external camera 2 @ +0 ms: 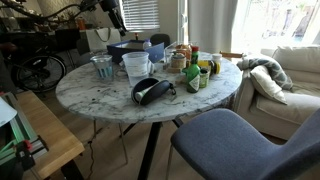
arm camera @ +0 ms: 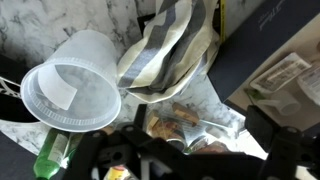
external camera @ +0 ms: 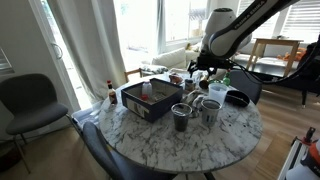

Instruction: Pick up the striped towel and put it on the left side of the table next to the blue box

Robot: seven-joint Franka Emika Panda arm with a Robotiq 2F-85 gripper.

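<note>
In the wrist view the striped towel lies bunched on the marble table, next to a clear plastic cup. My gripper hangs above the table just short of the towel, jaws open and empty. Small glass jars lie on the table between the fingers. The blue box stands on the round table in both exterior views; it also shows at the far side. My gripper hovers over the far side of the table, apart from the box. The towel shows by the cups in the first exterior view.
Metal cups stand near the box. Clear cups, bottles and jars and a black object crowd the tabletop. A dark flat surface lies right of the towel. Chairs ring the table.
</note>
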